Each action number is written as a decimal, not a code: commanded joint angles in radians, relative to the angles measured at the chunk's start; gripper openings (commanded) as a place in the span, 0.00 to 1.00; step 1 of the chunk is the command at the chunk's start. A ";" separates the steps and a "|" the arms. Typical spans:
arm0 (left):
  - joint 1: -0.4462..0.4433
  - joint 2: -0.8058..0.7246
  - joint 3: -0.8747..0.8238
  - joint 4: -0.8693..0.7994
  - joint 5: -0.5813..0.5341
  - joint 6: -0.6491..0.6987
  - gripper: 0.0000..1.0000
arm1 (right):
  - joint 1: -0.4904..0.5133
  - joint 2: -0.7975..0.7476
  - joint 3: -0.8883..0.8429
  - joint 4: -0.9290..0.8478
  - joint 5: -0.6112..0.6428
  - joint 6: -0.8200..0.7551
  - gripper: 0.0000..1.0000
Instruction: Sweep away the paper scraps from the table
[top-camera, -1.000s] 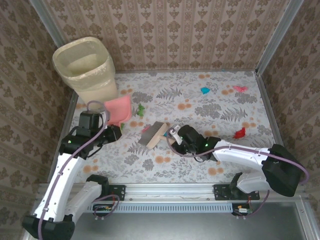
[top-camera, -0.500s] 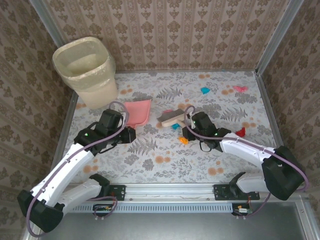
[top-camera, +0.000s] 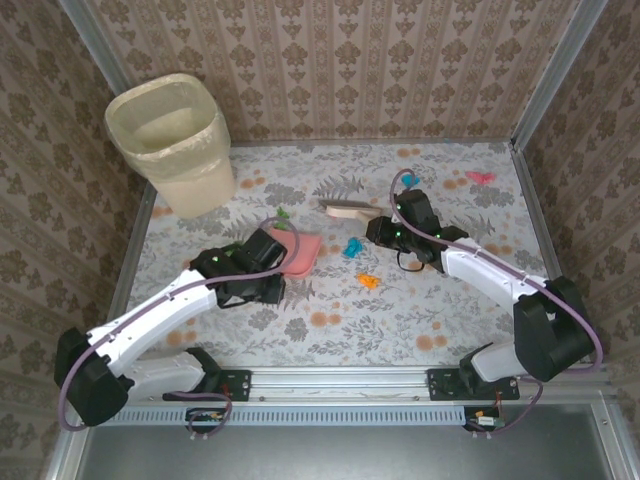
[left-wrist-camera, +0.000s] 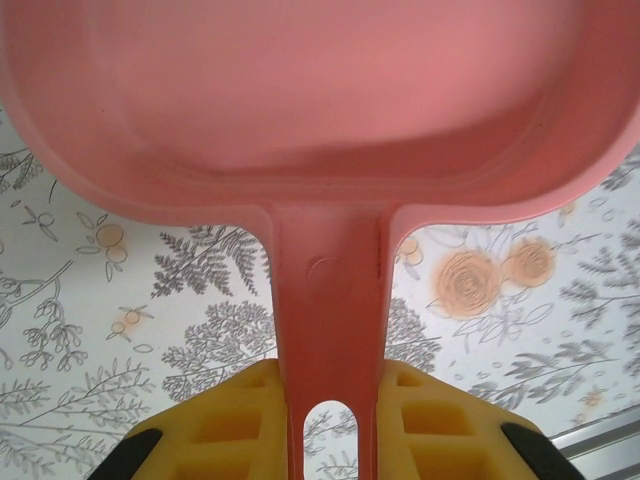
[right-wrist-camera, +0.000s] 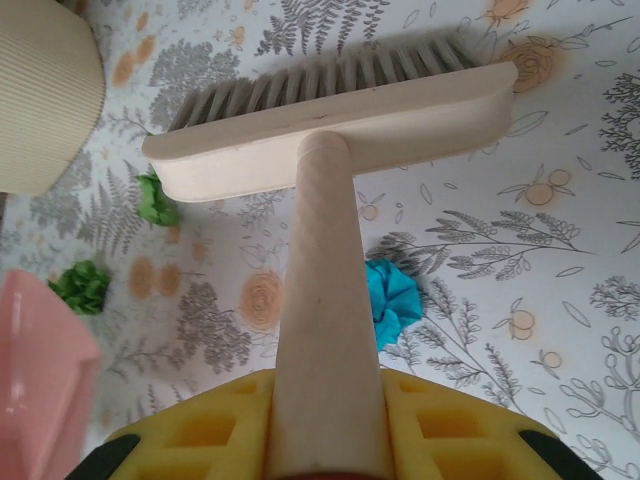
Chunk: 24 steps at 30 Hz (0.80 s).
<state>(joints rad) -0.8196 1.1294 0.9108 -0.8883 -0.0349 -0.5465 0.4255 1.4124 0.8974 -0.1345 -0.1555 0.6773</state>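
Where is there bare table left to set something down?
Free: the table from the orange scrap to its near edge, and the patch between bin and dustpan. Crowded: between dustpan and brush, where the green scrap and the blue scrap lie.

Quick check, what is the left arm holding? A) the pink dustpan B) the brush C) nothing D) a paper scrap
A: the left fingers clamp the handle of the dustpan; the right fingers hold the brush.
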 joint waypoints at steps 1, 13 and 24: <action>-0.020 0.025 0.019 -0.044 -0.051 0.009 0.00 | -0.016 -0.015 0.037 -0.013 -0.075 0.085 0.00; -0.040 0.244 -0.016 0.093 -0.013 -0.004 0.00 | -0.037 -0.116 0.031 -0.035 -0.089 0.100 0.00; -0.017 0.404 -0.002 0.179 0.014 0.011 0.00 | -0.038 -0.157 -0.010 -0.043 -0.050 0.059 0.00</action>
<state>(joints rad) -0.8471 1.5063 0.9039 -0.7364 -0.0383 -0.5461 0.3908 1.2972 0.9009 -0.1707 -0.2310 0.7601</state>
